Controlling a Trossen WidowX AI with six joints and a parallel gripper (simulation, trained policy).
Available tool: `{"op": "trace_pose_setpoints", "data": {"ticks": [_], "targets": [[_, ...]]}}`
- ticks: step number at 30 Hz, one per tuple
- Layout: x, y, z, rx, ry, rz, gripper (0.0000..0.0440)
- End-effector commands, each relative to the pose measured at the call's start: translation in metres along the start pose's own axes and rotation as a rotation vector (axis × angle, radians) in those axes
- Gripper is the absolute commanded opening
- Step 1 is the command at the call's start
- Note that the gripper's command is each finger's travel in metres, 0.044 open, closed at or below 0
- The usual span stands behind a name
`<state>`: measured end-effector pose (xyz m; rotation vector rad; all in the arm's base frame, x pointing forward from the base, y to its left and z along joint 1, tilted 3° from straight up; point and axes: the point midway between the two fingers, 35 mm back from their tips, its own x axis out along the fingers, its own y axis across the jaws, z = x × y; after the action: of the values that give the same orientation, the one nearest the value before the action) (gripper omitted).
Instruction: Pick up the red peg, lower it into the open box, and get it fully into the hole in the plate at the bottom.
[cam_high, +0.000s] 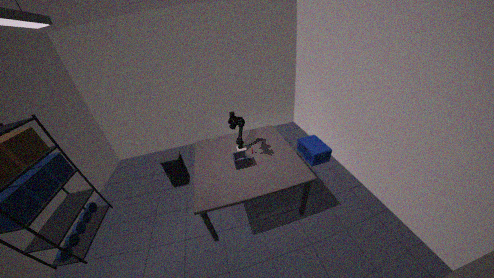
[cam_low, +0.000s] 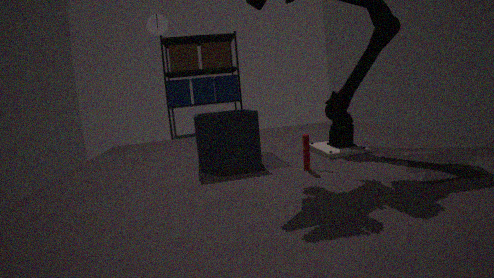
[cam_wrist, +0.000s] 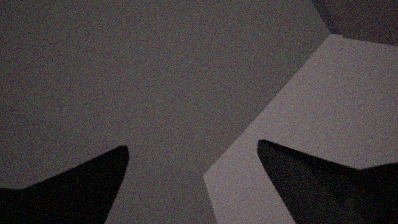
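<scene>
Red peg (cam_high: 252, 150) (cam_low: 306, 153) stands right of centre!
Your gripper (cam_high: 232, 119) (cam_wrist: 194, 149) gapes, holding nothing; swing down, straddle the peg squarely, then squeeze.

The worktop (cam_high: 255, 172) (cam_low: 150, 225) looks matt and smooth out to its edges. The box (cam_low: 229, 142) has a dull, plastic-like surface. The peg (cam_low: 306, 152) looks smooth; the gripper's fingers look matt black.

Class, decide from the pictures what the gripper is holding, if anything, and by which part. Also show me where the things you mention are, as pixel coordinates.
Nothing is held: the gripper (cam_wrist: 194, 149) is open, and the red peg (cam_high: 252, 150) (cam_low: 306, 152) stands upright on the table (cam_high: 235, 187) (cam_low: 150, 215).
</scene>
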<state>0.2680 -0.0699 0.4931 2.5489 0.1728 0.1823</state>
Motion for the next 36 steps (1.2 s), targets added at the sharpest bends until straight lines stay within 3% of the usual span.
{"op": "trace_pose_setpoints", "data": {"ticks": [1, 19, 36], "targets": [[0.011, -0.009, 0.006, 0.046, -0.027, -0.045, 0.0432], [0.051, -0.088, 0.045, 0.184, -0.197, -0.315, 0.0421], [0.048, -0.186, 0.078, 0.135, -0.369, -0.622, 0.0416]]}}
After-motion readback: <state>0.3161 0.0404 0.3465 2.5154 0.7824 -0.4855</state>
